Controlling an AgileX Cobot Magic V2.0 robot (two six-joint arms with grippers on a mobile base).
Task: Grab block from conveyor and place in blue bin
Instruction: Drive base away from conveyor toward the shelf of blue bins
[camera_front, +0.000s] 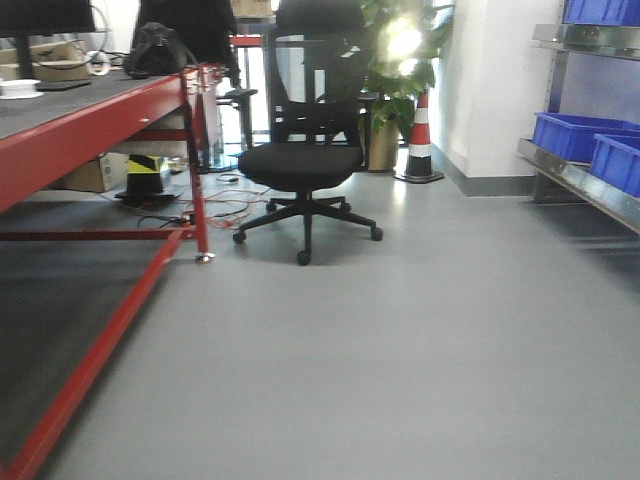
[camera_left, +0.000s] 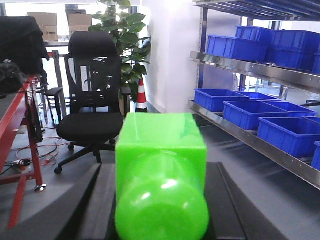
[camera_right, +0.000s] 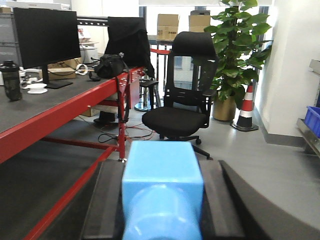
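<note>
block: the light-blue block (camera_right: 162, 170) is off the conveyor (camera_right: 60, 112) and wedged between the two dark fingers (camera_right: 102, 200) of the right hand (camera_right: 162, 162). It touches both, so I'd call it picked.
right hand: clenched on the block, one pad on each side.
block vs hand: it sits centred in the grip and squared up, not tilted as far as I can tell. Its underside is hidden.
left hand: the left hand (camera_left: 160, 165) is clamped the same way on a green block (camera_left: 160, 150), which imo isn't the one this task is about.
conveyor: red frame with a dark belt, off to the robot's left and well apart from the block.
blue bin: a whole row of them, e.g. this blue bin (camera_left: 280, 132), on the steel shelf (camera_left: 250, 67) to the right. They're well apart from the block too.
step in hand: looks like the carry to me, so the grab half is done and the drop half isn't.
how to do it well: hold the squeeze firm and turn toward the shelf side. Get the block over a bin's open top, inside the rim, then lower it before letting go so it can't bounce off the edge. The next shelf up leaves little headroom, so come in low from the front.
office chair: the office chair (camera_front: 300, 160) sits mid-floor ahead, between conveyor and shelf, so steer around it.
</note>
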